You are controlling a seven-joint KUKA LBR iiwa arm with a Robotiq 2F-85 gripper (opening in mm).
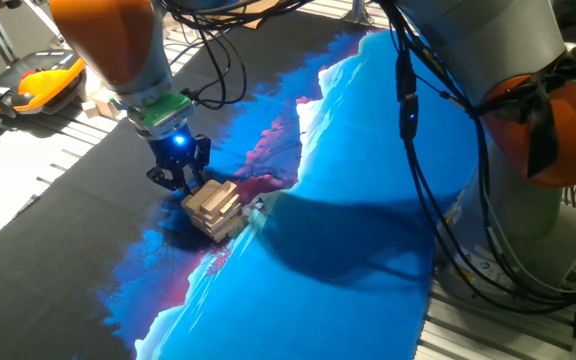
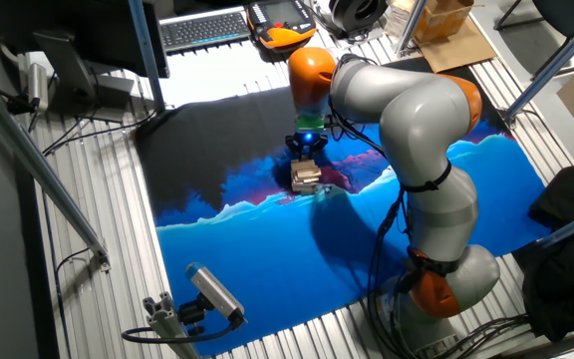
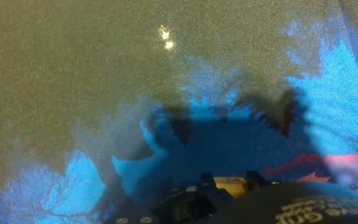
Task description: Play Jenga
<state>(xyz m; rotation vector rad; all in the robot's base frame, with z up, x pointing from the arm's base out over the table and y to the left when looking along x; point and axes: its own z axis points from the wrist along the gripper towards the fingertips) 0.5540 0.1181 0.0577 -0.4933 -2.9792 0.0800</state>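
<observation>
So the Jenga tower (image 1: 214,209) sits a bit crooked on the blue-and-black printed mat (image 1: 368,200) covering the counter. The pincer (image 1: 180,180) hangs low right beside its top blocks, maybe touching; honestly can't tell from here if it's gripping anything or loose.

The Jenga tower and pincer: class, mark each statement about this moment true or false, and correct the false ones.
1. The tower stands on a blue and black printed mat. True.
2. The pincer is far from the tower, near the keyboard. False: it is down right beside the tower.
3. The tower's layers are slightly askew. True.
4. The tower lies collapsed, with blocks scattered across the mat. False: it is standing in crosswise layers.
</observation>
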